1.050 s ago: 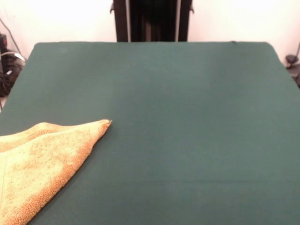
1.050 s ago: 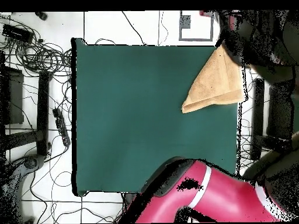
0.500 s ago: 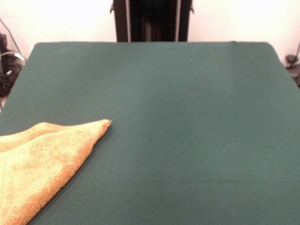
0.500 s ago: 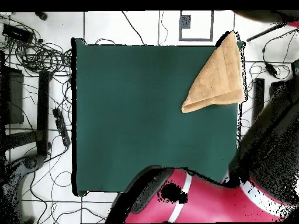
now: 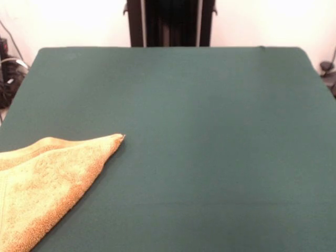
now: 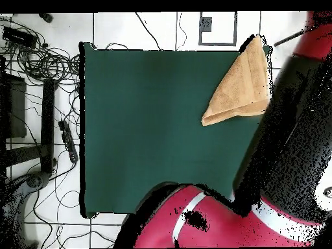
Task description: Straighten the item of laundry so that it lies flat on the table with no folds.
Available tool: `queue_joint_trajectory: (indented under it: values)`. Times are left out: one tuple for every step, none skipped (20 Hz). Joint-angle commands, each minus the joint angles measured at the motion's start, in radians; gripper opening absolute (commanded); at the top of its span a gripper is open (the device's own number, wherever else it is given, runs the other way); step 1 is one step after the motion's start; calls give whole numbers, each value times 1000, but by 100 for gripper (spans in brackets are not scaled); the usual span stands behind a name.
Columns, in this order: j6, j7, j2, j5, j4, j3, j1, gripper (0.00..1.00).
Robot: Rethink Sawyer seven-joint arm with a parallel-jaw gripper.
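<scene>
One towel (image 5: 47, 184), orange-yellow, lies folded into a triangle at the tabletop (image 5: 210, 131) corner, its point aimed toward the middle and one edge hanging past the rim. Over the last second it has not shifted; only the red arm (image 6: 214, 224) has swung along the side. No hand shows in either view, so nothing has been straightened yet

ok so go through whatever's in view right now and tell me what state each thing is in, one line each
towel: folded over into a pointed, triangle-like shape, not flat, lying at a corner of the table.
table: bare apart from the towel.
arm: its red body hangs over the table's edge, away from the towel; no gripper shows.
</scene>
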Motion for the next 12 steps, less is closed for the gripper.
queue_joint_trajectory:
  values:
    - [-101, 65, 146, 424, 168, -529, -33, 0]
    - [-116, 43, 156, 490, 162, -593, -49, 0]
    - [-126, 16, 165, 557, 157, -658, -66, 0]
    - [-140, -13, 174, 627, 152, -722, -83, 0]
    - [-160, -43, 185, 689, 148, -767, -97, 0]
    - [-166, -73, 190, 746, 144, -816, -111, 0]
    - [-171, -103, 195, 803, 139, -865, -126, 0]
    - [-170, -132, 198, 857, 136, -915, -140, 0]
    - [-173, -152, 202, 908, 132, -957, -151, 0]
    - [-169, -176, 205, 951, 130, -997, -162, 0]
    - [-177, -185, 209, 989, 127, -1024, -170, 0]
    - [-191, -208, 212, 1014, 124, -1051, -177, 0]
